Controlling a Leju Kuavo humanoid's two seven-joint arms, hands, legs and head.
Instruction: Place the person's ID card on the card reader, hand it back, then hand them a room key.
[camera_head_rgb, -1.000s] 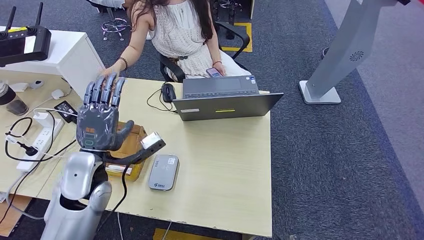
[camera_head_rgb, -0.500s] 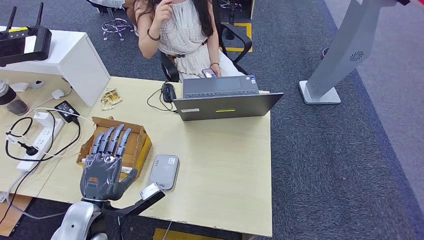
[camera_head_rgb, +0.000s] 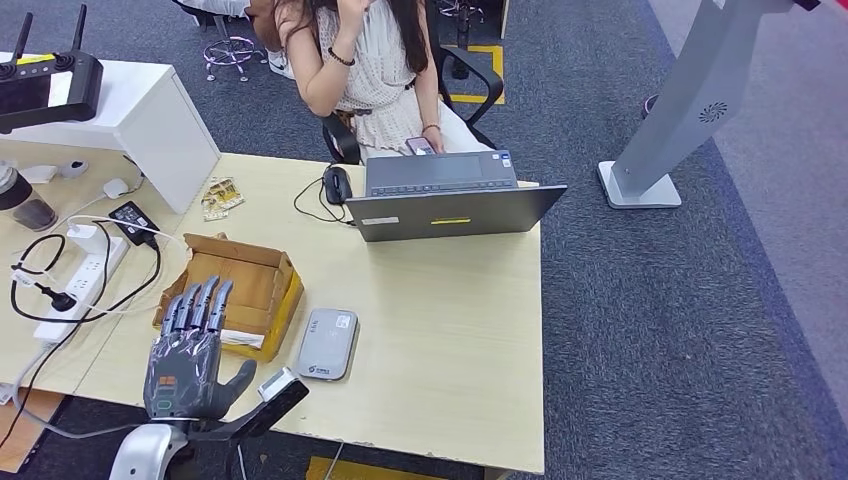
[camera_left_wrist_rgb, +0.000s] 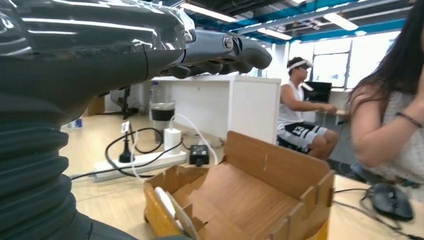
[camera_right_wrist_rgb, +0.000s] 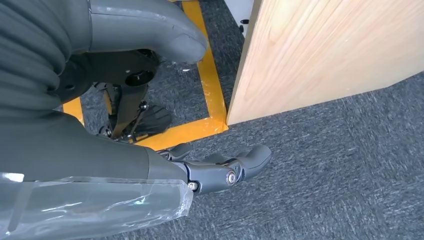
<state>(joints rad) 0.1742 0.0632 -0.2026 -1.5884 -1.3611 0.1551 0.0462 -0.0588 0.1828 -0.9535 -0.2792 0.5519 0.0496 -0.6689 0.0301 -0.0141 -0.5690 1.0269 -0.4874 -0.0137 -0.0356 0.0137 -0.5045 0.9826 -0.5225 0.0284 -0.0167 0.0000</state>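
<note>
My left hand (camera_head_rgb: 188, 352) hovers over the near left edge of the desk, fingers stretched out and holding nothing. Just beyond it sits an open cardboard box (camera_head_rgb: 240, 285) with white cards (camera_head_rgb: 240, 339) at its near end. In the left wrist view my fingers (camera_left_wrist_rgb: 220, 54) reach out above the box (camera_left_wrist_rgb: 260, 187) and its cards (camera_left_wrist_rgb: 170, 206). The grey card reader (camera_head_rgb: 327, 343) lies flat to the right of the box, with nothing on it. My right hand (camera_right_wrist_rgb: 215, 172) hangs beside the desk's edge (camera_right_wrist_rgb: 240, 85), loosely open over the carpet. A person (camera_head_rgb: 375, 60) sits across the desk.
A laptop (camera_head_rgb: 450, 200) and a mouse (camera_head_rgb: 337, 185) stand at the far side. A small patterned packet (camera_head_rgb: 222, 194) lies at the far left of the desk. A power strip with cables (camera_head_rgb: 75, 275) and a white cabinet (camera_head_rgb: 140, 110) are to the left. A grey stand (camera_head_rgb: 680, 100) is on the carpet to the right.
My left hand has dropped and drawn back from the far left of the desk to its near edge. The person has pulled their arm back and raised it to their head.
</note>
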